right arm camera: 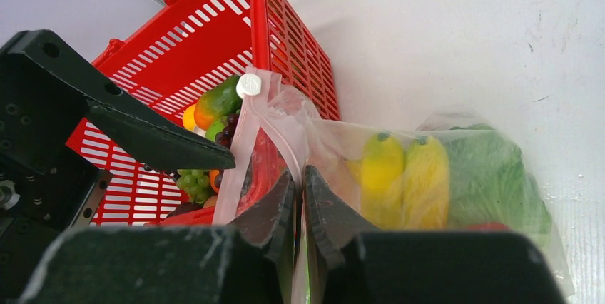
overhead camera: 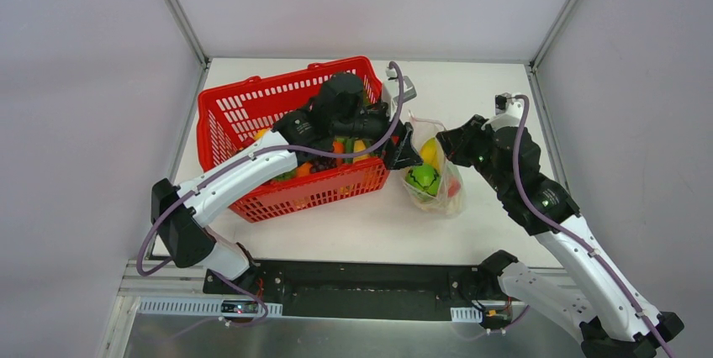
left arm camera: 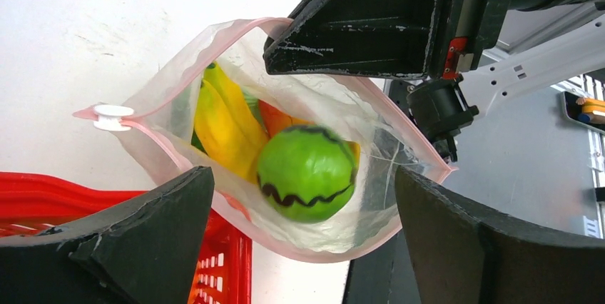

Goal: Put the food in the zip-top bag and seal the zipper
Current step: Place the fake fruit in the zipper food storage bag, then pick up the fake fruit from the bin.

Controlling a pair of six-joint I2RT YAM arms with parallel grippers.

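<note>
The clear zip-top bag (overhead camera: 434, 180) stands open beside the basket. Inside it lie a green ball with a black zigzag (left arm camera: 307, 173), yellow bananas (left arm camera: 221, 129) and an orange piece (left arm camera: 277, 118). The right wrist view shows the bananas (right arm camera: 403, 172) and green cabbage (right arm camera: 489, 175) through the bag wall. The pink zipper (left arm camera: 158, 140) runs round the mouth, with a white slider (left arm camera: 113, 115) at one end. My right gripper (right arm camera: 301, 179) is shut on the bag's rim, holding the mouth up. My left gripper (left arm camera: 303, 183) is open and empty just above the mouth, over the green ball.
The red mesh basket (overhead camera: 227, 114) stands left of the bag, touching it, with green grapes (right arm camera: 191, 179), orange and purple pieces inside. My left arm reaches across the basket. White walls close in the table at the back and sides.
</note>
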